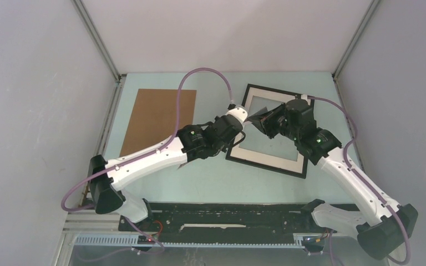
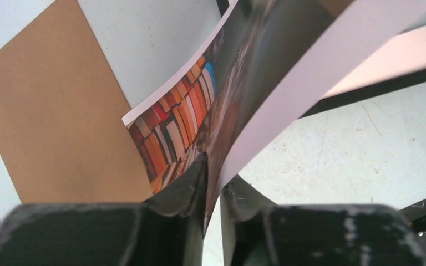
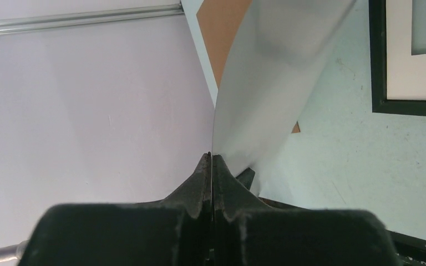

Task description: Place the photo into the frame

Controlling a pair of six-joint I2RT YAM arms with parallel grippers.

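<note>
Glossy photo (image 2: 188,111): I see left hand (image 2: 215,172) closing on one edge and right hand (image 3: 211,158) clamped on another, suspending it over the frame (image 1: 266,166) for seating.

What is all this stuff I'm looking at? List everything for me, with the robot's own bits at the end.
photo: one; dark glossy print with orange, red and blue stripes and a white back; held curled in the air over the frame, between the two grippers.
frame: one; black; flat on the table, right of centre.
mat: one; white; inside the frame.
cardboard board: one; brown; flat on the table, far left.
table: one; pale green; under everything.
left arm, right arm: two; white and black, purple cables; reaching in from the near edge.
left gripper: black; fingers either side of the photo's striped end, a slit between them.
right gripper: black; shut on the photo's edge.
</note>
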